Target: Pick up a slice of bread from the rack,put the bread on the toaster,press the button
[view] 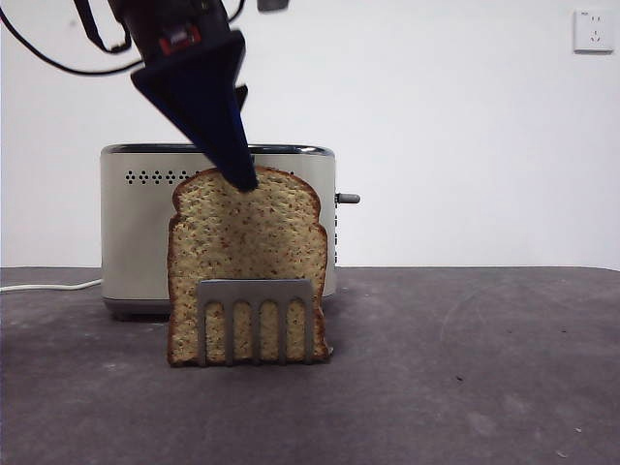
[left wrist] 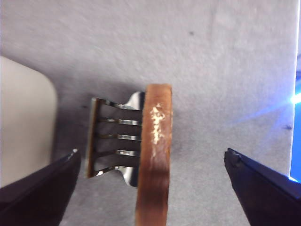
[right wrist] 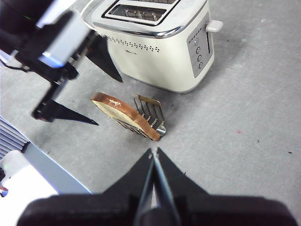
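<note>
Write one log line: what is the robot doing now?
phase: reach | left gripper: open, straddling slice of bread | bread: in rack | right gripper: shut, waiting

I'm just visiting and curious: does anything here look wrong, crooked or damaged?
Nothing serious. The bread stands upright in the rack before the toaster. Its top crust has a pale scuffed patch. The left claw is open astride the slice.

left gripper [view: 237, 160]: black tapered jaws | red marking, black cables | right gripper [right wrist: 154, 157]: black

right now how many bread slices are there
1. The slice stands in the rack in front of the toaster, between the left gripper's open jaws. None shows in the toaster's slots.
</note>
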`<state>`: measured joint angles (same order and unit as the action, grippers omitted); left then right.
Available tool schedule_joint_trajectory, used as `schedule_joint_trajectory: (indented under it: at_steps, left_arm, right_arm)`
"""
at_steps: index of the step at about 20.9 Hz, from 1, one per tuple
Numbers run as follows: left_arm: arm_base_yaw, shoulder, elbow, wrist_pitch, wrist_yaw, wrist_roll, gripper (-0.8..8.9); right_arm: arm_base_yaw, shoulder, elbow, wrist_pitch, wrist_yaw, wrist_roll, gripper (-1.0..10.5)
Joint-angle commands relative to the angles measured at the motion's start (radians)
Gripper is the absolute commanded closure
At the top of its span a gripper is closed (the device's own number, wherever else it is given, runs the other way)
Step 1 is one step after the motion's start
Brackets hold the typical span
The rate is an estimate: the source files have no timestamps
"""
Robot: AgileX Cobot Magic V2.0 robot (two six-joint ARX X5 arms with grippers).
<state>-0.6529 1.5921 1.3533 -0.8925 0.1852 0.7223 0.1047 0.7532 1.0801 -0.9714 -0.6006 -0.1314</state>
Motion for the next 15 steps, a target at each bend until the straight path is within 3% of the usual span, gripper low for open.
schedule_joint_trajectory:
  at_steps: [1, 4, 6, 15]
  left_arm:
    - [-0.003, 0.014, -0.004, 0.001, -0.001, 0.015, 4.23]
    - [-0.003, 0.015, -0.004, -0.003, 0.0, 0.015, 7.22]
    - [-0.003, 0.015, -0.004, -0.009, 0.006, 0.015, 8.13]
    - [-0.003, 0.005, -0.004, -0.014, 0.0, 0.015, 8.19]
  right_arm:
    - [0.002, 0.0, 0.002, 0.004, -0.001, -0.011, 9.6]
    - [0.002, 0.0, 0.002, 0.004, -0.001, -0.018, 9.6]
    - [0.002, 0.0, 0.002, 0.004, -0.001, -0.018, 9.6]
    - [0.002, 0.0, 0.002, 0.004, -0.001, -0.018, 9.6]
